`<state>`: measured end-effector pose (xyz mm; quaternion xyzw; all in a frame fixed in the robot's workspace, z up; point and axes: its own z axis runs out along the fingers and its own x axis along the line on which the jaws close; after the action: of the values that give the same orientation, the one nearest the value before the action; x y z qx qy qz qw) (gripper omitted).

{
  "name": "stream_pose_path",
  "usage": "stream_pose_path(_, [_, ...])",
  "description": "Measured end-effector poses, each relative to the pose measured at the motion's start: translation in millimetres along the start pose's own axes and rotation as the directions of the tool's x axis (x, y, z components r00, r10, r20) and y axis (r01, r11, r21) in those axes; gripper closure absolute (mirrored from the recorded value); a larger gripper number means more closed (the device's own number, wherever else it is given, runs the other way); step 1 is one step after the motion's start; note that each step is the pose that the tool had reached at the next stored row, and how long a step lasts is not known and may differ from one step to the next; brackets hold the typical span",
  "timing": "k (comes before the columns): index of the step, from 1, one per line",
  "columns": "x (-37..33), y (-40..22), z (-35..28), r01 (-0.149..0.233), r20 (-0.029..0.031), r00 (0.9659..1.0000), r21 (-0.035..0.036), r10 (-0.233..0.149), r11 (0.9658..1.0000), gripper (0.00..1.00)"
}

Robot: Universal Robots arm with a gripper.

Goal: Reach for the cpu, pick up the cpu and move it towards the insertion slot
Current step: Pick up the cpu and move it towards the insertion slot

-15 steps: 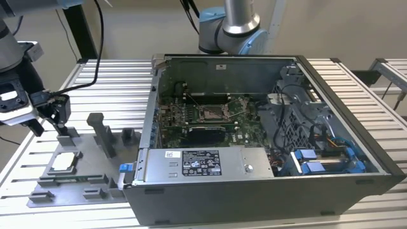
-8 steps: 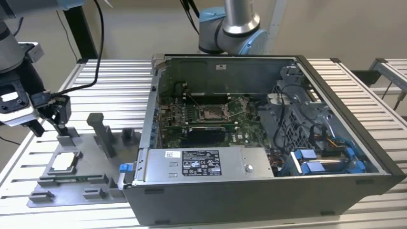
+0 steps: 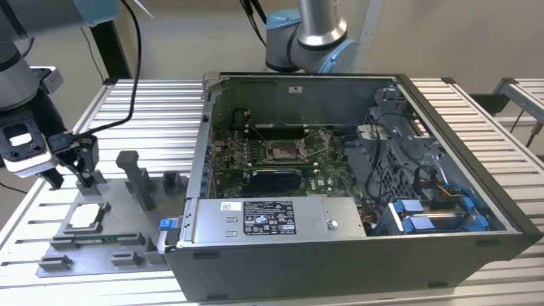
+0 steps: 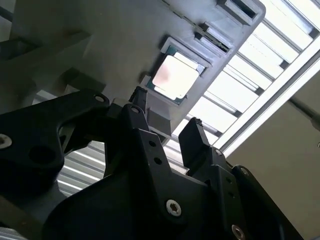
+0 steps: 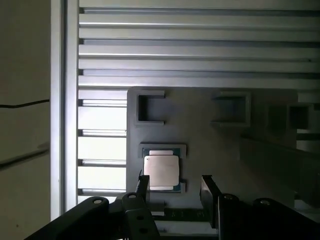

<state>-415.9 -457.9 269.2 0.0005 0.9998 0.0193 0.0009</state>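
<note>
While the cpu (image 3: 85, 217) lies unlifted, empty spread fingers (image 5: 209, 192) hover near, the insertion slot (image 3: 285, 151) away at its exterior-view two o'clock.

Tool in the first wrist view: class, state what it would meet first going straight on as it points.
Likely the cpu, seated in the grey fixture just ahead of the open tool; depth is unclear.

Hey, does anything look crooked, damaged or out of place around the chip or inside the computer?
Nothing stands out. The cpu lies flat and square in its recess on the grey fixture, the gripper is open and empty close by it, and the insertion slot in the open case looks undisturbed.
</note>
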Motion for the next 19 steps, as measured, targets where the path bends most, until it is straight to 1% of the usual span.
stream_pose_path(6, [3.8,-0.6,8.6,-0.001,0.0000,1.0000,0.0001,0.001,1.0000,1.00])
stream_pose_path(14, [4.1,-5.3,17.7,-0.004,0.0003,1.0000,-0.0001,0.004,1.0000,1.00])
stream_pose_path(19, [4.2,-7.6,21.9,-0.004,0.0000,1.0000,0.0001,0.004,1.0000,1.00])
